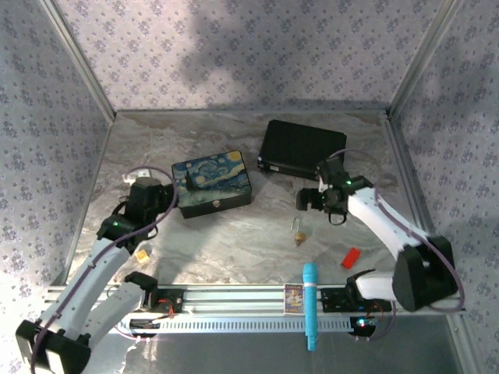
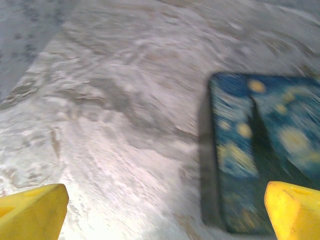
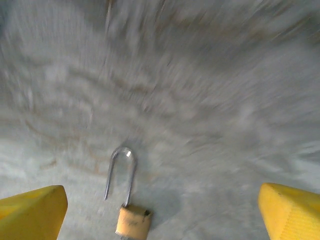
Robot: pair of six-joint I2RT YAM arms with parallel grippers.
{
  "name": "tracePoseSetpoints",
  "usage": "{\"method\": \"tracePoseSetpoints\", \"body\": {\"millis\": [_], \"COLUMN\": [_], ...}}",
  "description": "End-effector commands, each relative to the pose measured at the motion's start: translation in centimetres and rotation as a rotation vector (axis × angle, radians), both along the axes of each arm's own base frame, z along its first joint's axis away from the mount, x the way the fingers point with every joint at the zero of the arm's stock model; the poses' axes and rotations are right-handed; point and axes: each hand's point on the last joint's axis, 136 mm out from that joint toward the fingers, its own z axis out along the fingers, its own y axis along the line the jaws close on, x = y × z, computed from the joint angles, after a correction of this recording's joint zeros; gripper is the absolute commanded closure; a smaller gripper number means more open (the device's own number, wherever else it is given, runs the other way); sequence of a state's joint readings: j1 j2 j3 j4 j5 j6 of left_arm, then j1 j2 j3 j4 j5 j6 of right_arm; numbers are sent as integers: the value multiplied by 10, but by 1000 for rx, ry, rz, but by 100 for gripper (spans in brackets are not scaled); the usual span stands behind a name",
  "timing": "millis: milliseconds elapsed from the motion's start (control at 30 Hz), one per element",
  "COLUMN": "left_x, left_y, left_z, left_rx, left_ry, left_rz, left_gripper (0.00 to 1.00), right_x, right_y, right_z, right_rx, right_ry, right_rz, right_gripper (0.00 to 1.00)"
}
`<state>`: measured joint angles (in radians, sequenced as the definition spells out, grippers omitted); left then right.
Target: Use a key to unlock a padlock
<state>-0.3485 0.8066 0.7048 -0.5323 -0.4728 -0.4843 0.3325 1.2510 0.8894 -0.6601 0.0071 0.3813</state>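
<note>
Shows padlock point(image 3: 133, 221) lying flat on table point(image 3: 225, 125) below wide-open right gripper point(image 3: 161, 207), left gripper point(image 2: 162, 210) likewise spread beside painted box point(image 2: 265, 150).

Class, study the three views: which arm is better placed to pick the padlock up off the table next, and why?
Right. The right gripper hangs open close over the padlock, which lies between its fingers in the wrist view. The left gripper is off by the painted box.

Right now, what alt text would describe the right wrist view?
A brass padlock lies on the marbled table, its silver shackle raised with one leg free of the body. The right hand is open above it, yellow fingertips at both lower corners; the picture is blurred.
</note>
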Motion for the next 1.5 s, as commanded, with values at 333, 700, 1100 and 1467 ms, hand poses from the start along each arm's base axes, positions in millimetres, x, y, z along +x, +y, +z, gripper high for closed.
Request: {"method": "tracePoseSetpoints", "body": {"millis": [333, 700, 1100, 1467], "left_x": [40, 86, 119, 128], "left_y": [88, 85, 58, 34], "left_z": [-44, -79, -87, -101], "left_rx": [240, 269, 147, 134], "left_ry": [6, -75, -209, -216], "left_rz": [295, 182, -36, -191], "left_gripper": [0, 0, 0, 0], "right_x": [37, 47, 99, 106], "right_y": [-138, -170, -139, -126], "right_z": [28, -1, -16, -30], "right_rx": [-254, -250, -305, -274], "right_ry": [-539, -724, -732, -710], "right_rz": [-369, -476, -242, -156], "right_gripper": [1, 2, 1, 1]}}
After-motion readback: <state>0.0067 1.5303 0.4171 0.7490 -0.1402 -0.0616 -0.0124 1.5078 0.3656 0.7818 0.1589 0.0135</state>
